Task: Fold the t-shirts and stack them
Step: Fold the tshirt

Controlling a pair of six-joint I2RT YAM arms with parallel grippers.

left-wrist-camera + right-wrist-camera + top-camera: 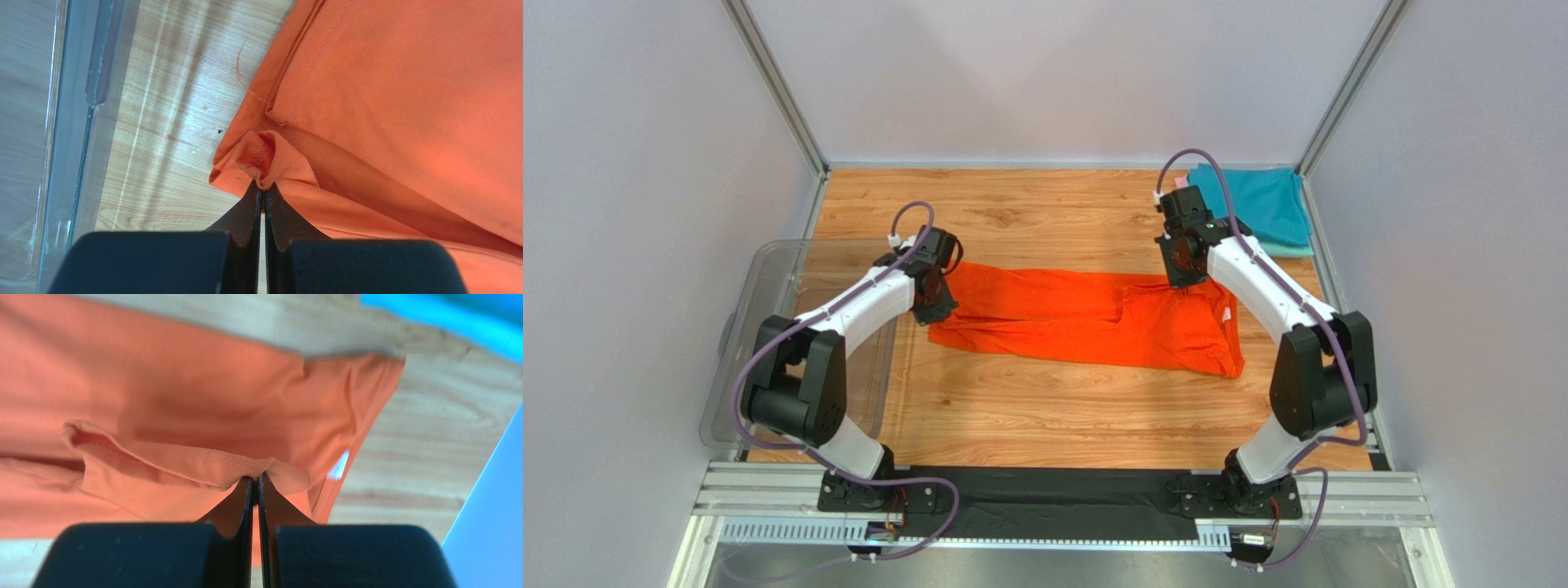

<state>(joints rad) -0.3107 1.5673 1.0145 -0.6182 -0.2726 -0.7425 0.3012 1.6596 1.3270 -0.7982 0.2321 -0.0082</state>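
The bright orange t-shirt (1093, 321) lies stretched left to right across the wooden table, partly folded lengthwise. My left gripper (934, 279) is at its left end, shut on a pinch of hem fabric (265, 160). My right gripper (1185, 263) is at the shirt's far right corner, shut on a stitched edge (258, 468). The small white neck label (1228, 314) shows at the right end, and also in the right wrist view (339, 465). A teal t-shirt (1253, 202) lies folded at the back right on a mint green one (1290, 249). No pink shirt shows clearly.
A clear plastic tub (750, 337) stands at the left edge beside the left arm; its wall shows in the left wrist view (73, 122). Grey walls enclose the table on three sides. Bare wood (1075, 410) lies in front of the orange shirt.
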